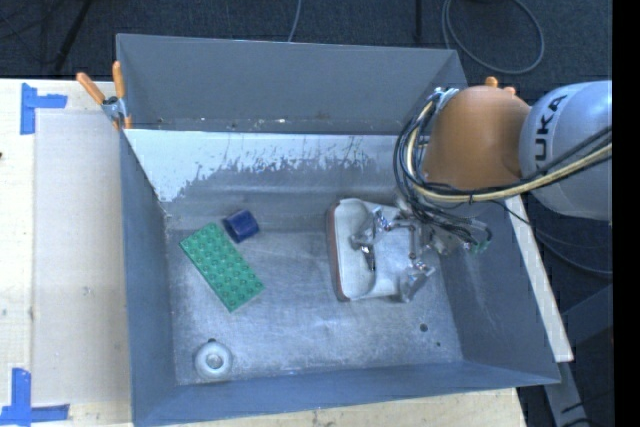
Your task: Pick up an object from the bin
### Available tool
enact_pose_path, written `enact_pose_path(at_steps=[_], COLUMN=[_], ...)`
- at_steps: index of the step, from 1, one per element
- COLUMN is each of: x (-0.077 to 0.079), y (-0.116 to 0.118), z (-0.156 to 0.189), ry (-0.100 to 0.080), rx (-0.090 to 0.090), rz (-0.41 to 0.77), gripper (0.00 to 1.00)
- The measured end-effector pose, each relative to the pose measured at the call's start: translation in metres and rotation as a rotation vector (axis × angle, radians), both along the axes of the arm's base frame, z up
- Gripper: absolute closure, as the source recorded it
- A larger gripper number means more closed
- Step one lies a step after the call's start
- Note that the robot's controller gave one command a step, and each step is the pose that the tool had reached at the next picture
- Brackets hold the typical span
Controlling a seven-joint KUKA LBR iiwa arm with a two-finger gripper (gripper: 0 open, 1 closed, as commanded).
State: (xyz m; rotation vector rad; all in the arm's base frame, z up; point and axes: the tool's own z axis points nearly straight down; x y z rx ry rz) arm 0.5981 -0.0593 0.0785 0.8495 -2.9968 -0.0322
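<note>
My gripper (390,265) hangs low over the right half of the bin floor, open. One of its fingers (366,251) is over the middle of a white rectangular dish with a brown rim (348,260). The other finger is at the dish's right edge, so the right part of the dish is hidden. The dish lies flat on the floor, and I cannot tell whether the fingers touch it.
A green studded plate (222,266) lies slanted on the left of the floor, with a small blue block (240,226) just above it. A round silvery cap (212,357) sits in the near left corner. The arm's orange cover and cables hang over the right wall.
</note>
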Motion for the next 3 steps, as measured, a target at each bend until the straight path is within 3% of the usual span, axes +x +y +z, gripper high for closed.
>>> enact_pose_path(at_steps=[1, 2, 3], x=[-0.002, -0.002, -0.002], y=[0.004, 0.004, 0.005], z=[0.002, 0.002, 0.121], ry=[-0.013, -0.012, -0.033], rx=[-0.007, -0.006, -0.012], rz=[0.005, 0.001, -0.003], gripper=[0.00, 1.00, 1.00])
